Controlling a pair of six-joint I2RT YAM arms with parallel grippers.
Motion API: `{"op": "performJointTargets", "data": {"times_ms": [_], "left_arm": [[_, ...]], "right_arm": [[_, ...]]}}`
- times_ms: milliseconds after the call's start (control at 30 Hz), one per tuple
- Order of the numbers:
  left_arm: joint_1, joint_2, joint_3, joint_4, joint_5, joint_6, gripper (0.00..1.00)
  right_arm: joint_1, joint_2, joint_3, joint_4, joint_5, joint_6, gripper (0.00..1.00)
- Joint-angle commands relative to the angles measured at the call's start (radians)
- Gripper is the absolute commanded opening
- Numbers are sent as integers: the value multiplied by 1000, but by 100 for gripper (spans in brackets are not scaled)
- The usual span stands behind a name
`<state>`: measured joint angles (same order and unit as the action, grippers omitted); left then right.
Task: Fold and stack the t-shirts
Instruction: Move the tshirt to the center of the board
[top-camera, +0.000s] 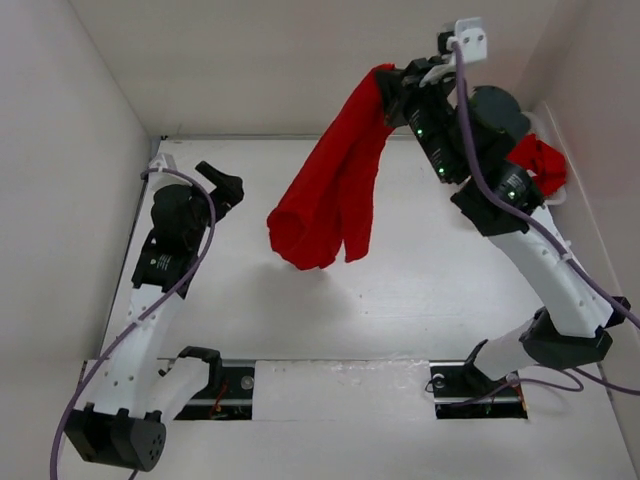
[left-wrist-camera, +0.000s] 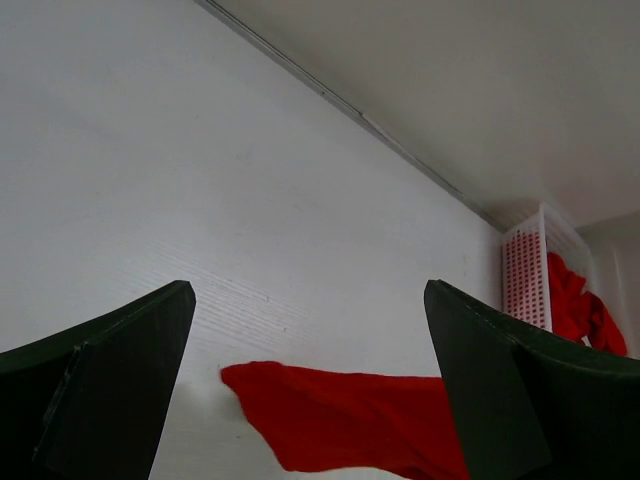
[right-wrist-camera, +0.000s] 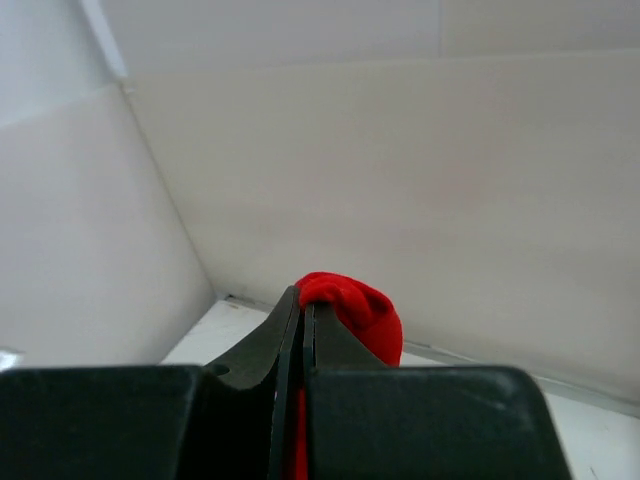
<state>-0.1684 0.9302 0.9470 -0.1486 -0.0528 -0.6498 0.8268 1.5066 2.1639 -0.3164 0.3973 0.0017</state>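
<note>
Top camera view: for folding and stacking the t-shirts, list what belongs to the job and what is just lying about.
Belongs to the job: hanging red t-shirt, pinched in the right gripper; open left gripper; red cloth bunched in the white slotted basket.
Just lying about: the basket itself; purple cables; table.

Soft cloth against hard, matt plastic

The t-shirt (top-camera: 330, 200) pinched in my right gripper (right-wrist-camera: 303, 302) is soft, matt red cloth, creased and limp. My left gripper (left-wrist-camera: 308, 292) has fingers (left-wrist-camera: 110, 380) of matt black plastic, smooth-faced. The bench (top-camera: 430, 290) is matt white, faintly streaked; the basket (left-wrist-camera: 524, 275) is white slotted plastic; my arm shells (top-camera: 545, 265) look smooth white plastic.
</note>
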Motion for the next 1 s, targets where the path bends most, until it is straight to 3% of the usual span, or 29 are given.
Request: {"op": "performJointTargets", "data": {"times_ms": [0, 67, 133, 267, 300, 400, 700, 967], "left_arm": [[0, -82, 36, -84, -146, -88, 100], [0, -93, 16, -115, -171, -111, 100], [0, -117, 3, -124, -162, -120, 100], [0, -107, -54, -124, -131, -120, 100], [0, -97, -72, -124, -119, -120, 100], [0, -50, -100, -124, -84, -100, 100], [-10, 50, -168, -115, -76, -100, 100], [-59, 88, -263, -40, -18, -70, 100]], "right_arm": [[0, -63, -225, 138, 106, -9, 0], [0, -104, -362, 166, 106, 71, 4], [-35, -118, -552, 166, 27, 151, 18], [-86, -53, -795, 175, -188, 291, 56], [-98, -34, -829, 175, -199, 343, 76], [-126, 24, -897, 133, -267, 412, 100], [-183, -66, -1022, 68, -299, 458, 100], [-101, -117, -1084, -65, -267, 471, 100]]}}
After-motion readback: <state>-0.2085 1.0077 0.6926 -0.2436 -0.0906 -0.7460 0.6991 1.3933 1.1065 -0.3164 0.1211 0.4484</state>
